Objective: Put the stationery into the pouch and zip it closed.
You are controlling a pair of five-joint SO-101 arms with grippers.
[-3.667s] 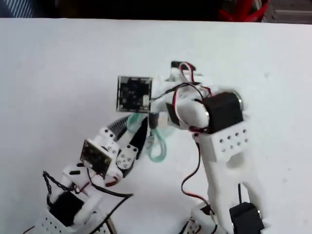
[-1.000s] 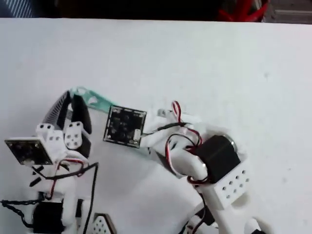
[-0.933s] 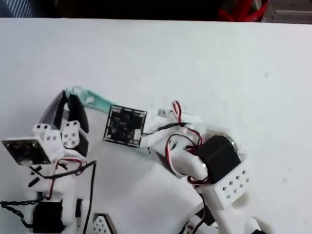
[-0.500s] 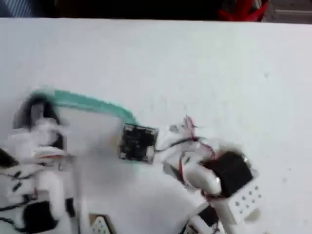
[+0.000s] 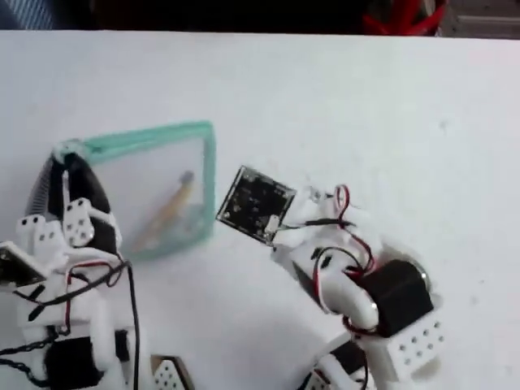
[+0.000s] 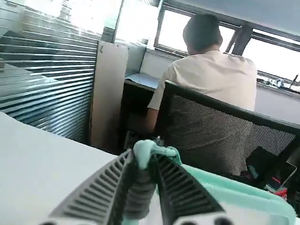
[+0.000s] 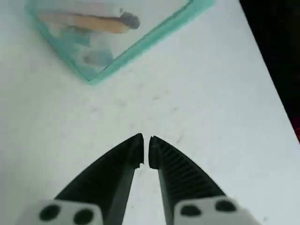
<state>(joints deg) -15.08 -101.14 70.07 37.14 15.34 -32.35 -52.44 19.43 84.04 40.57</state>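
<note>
- Left gripper (image 6: pixel 149 159): clamped on the teal corner of the pouch (image 5: pixel 146 140).
- Right gripper (image 7: pixel 145 151): fingers almost together, holding nothing, near the pouch's other side.
- Pouch: clear, teal-edged, flat on the table (image 5: pixel 341 89).
- Pencil (image 5: pixel 166 210): inside the pouch.

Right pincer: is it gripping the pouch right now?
No, the right pincer sits over bare table, apart from the pouch, with nothing between its tips.
</note>
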